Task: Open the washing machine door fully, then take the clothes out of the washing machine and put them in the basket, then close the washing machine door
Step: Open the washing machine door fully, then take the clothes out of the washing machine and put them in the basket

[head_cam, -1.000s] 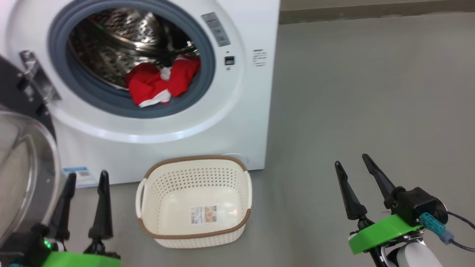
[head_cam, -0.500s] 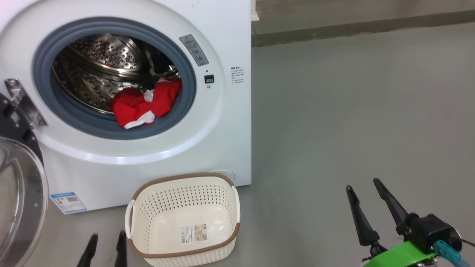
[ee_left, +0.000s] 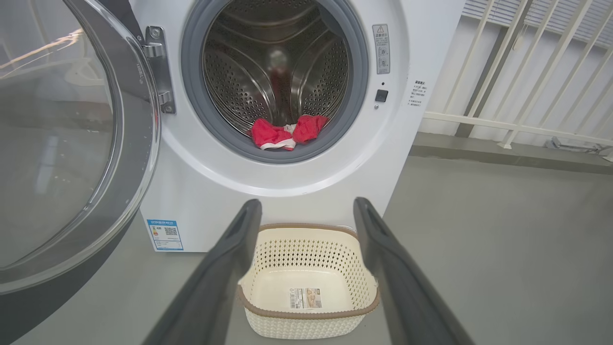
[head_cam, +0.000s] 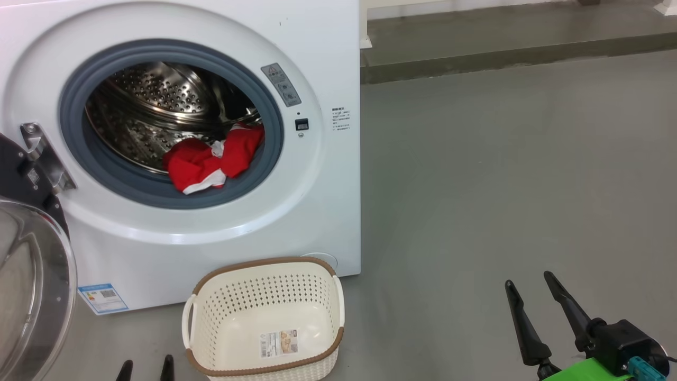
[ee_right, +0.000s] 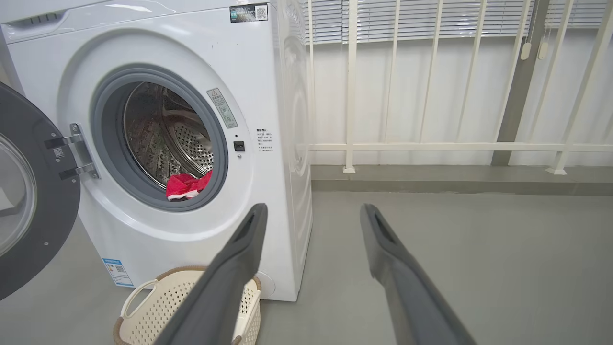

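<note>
The white washing machine [head_cam: 328,201] stands with its door [head_cam: 31,286] swung open to the left, glass bowl facing out. Red clothes [head_cam: 211,159] with white trim lie at the drum's front lip, also seen as clothes [ee_left: 287,134] and clothes [ee_right: 187,186]. The cream basket [head_cam: 264,275] sits on the floor before the machine, nothing in it but a sticker. My left gripper [head_cam: 146,368] pokes up at the bottom edge, left of the basket, open. My right gripper [head_cam: 530,284] hovers open over bare floor, far right of the basket. In the left wrist view the basket [ee_left: 335,239] lies between the fingers [ee_left: 230,258].
Grey floor [head_cam: 502,174] stretches right of the machine to a low kerb [head_cam: 502,55]. A white railing [ee_right: 431,146] runs behind the kerb. A blue label [head_cam: 103,297] sits low on the machine's front.
The head camera has tilted up and back, so the whole scene sits lower in view. Both grippers show lower in the picture and stay open.
</note>
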`<state>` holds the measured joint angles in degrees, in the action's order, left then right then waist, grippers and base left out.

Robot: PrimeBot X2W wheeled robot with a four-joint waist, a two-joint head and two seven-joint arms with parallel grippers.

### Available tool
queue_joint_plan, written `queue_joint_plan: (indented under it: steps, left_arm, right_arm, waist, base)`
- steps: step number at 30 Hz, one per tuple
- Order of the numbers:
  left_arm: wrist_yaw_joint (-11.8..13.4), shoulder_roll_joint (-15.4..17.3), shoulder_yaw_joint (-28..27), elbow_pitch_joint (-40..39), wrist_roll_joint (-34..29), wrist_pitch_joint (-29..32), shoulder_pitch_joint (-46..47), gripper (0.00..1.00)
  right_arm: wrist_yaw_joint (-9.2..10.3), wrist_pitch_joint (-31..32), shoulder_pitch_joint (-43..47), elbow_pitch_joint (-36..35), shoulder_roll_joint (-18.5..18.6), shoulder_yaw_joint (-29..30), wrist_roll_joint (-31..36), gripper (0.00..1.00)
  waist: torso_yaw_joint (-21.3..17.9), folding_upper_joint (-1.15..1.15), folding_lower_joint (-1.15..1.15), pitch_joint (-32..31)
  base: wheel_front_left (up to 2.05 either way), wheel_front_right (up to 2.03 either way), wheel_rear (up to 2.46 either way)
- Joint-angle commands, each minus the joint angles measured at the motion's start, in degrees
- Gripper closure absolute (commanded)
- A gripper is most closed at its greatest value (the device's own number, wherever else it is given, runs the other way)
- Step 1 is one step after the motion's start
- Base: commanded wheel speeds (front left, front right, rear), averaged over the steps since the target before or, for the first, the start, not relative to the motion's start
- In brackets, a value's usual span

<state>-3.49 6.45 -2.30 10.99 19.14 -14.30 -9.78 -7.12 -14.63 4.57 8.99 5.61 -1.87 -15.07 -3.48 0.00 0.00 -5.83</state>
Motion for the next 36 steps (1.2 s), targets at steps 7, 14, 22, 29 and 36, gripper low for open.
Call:
queue_joint_plan:
  steps: [7,14,22,29,36]
  left_arm:
    - [0.2,-0.4,-4.0,-1.6,-2.2,-0.7,1.2,0.00]
    - [0.4,-1.0,-5.6,-1.9,-4.1,-0.7,1.2,0.00]
    - [0.7,-1.6,-6.3,-1.0,-5.5,-0.7,1.7,0.00]
    - [0.6,-2.1,-7.3,-1.1,-5.3,-0.7,1.9,0.00]
    - [-0.1,-2.6,-7.9,-1.9,-4.8,-0.7,1.9,0.00]
  right_arm:
    - [-0.36,-0.4,-1.4,-0.8,1.1,-2.0,-0.4,0.00]
    - [-0.36,-0.4,-1.8,-0.3,1.7,-3.2,-0.4,0.00]
    - [-0.36,-0.4,-2.0,0.1,1.6,-3.6,-0.5,0.00]
    - [-0.36,-0.4,-2.3,0.4,1.6,-3.8,-0.6,0.00]
    - [-0.36,-0.4,-2.5,0.4,1.3,-4.2,-1.0,0.00]
  waist:
    - [0.1,0.00,0.00,0.1]
    - [0.0,0.00,0.00,0.4]
    - [-0.1,0.00,0.00,0.6]
    - [-0.2,0.00,0.00,0.6]
    - [-0.2,0.00,0.00,0.8]
  base:
    - [0.00,0.00,0.00]
    - [0.00,0.00,0.00]
    - [0.61,-0.61,0.00]
    - [1.64,-1.64,0.00]
    - [1.81,-1.81,0.00]
